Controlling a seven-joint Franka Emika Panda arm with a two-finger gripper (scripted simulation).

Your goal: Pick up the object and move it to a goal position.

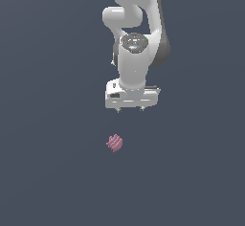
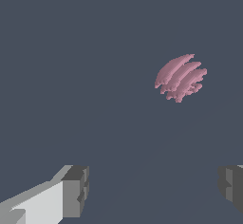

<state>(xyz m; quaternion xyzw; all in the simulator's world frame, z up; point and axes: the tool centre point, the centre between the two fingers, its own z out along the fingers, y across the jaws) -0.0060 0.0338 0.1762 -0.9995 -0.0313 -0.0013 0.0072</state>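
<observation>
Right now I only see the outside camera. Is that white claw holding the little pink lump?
Observer: No. In the wrist view the pink lump lies free on the floor, clear of both fingers.
Operator: Is the claw open, then?
Observer: Yes. The gripper shows a wide gap, with one finger at each side of the wrist picture and nothing between them.
Operator: What does the lump look like up close?
Observer: Its surface is ridged, like stacked curved pink slices, which your view shows only faintly.
</observation>
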